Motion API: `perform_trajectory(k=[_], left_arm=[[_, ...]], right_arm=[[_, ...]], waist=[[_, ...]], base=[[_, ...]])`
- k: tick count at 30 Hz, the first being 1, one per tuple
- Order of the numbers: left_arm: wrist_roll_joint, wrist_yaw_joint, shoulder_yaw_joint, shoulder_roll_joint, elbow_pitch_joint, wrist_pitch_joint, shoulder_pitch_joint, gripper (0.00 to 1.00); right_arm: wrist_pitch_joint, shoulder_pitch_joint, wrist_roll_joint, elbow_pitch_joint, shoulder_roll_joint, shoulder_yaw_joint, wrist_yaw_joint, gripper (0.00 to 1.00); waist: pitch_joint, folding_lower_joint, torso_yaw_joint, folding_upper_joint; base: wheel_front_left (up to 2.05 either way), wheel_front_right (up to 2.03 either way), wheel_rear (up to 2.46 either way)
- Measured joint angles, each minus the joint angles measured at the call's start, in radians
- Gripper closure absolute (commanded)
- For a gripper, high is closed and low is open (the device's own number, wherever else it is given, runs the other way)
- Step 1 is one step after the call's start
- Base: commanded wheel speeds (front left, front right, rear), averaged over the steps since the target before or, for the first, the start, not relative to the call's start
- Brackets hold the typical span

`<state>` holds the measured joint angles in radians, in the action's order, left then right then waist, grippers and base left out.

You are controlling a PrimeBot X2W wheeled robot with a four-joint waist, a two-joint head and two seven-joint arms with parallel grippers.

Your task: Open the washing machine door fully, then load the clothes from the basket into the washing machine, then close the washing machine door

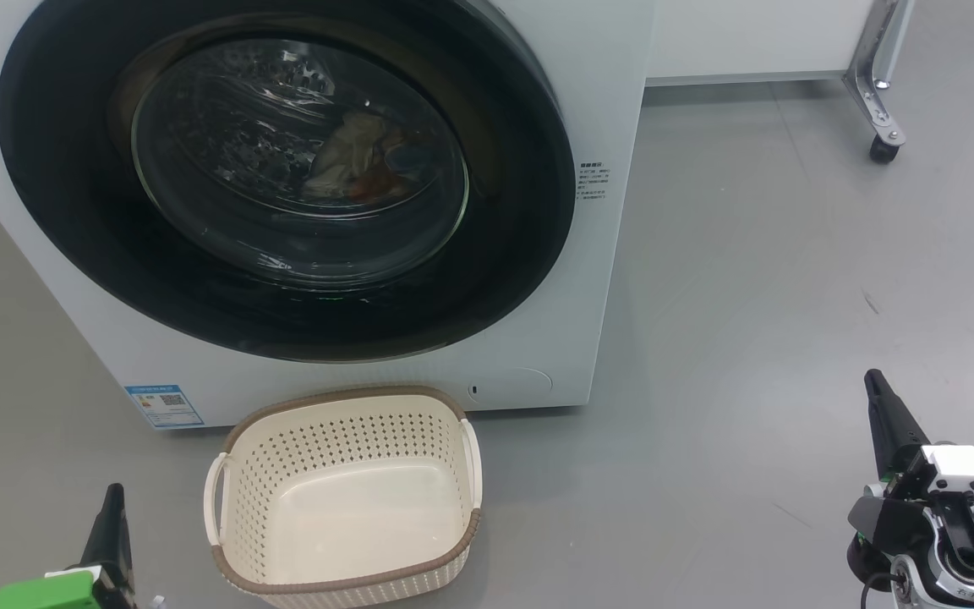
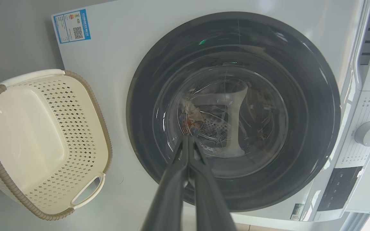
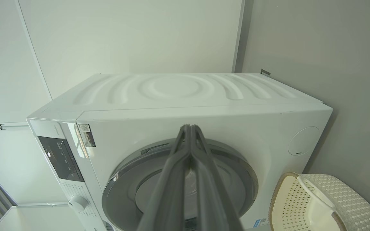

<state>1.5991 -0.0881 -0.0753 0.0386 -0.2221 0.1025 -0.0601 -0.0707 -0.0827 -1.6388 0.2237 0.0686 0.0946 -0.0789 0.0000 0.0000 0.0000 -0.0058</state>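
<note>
In the head view, the big white front-loading washing machine stands at 12 o'clock. Its large round door, glossy black rim around a bulging glass window, sits flush against it. Through the glass we see the crumpled clothes, cream-beige with a bit of blue and orange-brown, lying in the drum. The small cream-white perforated plastic basket with a brown woven-look rim stands on the floor at 6 o'clock of the door, with nothing in it. The left gripper sits at 7 o'clock and the right gripper at 4 o'clock, both well apart from the machine.

In the left wrist view, the left fingers meet at their tips, clenched on nothing and aimed at the window; the basket lies at 9 o'clock.

In the right wrist view, the right fingers are likewise pressed together and hold nothing. They point at the machine's white front, with the basket at 4 o'clock.

We judge the loading done. The door would feel stiff, heavy and slick; the slot in its rim at 12 o'clock here looks like the place to hook it. The clothes are light and limp, best pinched at a fold.
</note>
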Motion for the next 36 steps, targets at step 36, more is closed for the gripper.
perform_trajectory(k=[36], left_arm=[[0.0, 0.0, -0.002, 0.0, 0.0, 0.0, 0.0, 1.0]], right_arm=[[-0.001, 0.0, 0.0, 0.0, -0.001, 0.001, 0.0, 1.0]], waist=[[0.0, 0.0, 0.0, 0.0]], base=[[0.0, 0.0, 0.0]])
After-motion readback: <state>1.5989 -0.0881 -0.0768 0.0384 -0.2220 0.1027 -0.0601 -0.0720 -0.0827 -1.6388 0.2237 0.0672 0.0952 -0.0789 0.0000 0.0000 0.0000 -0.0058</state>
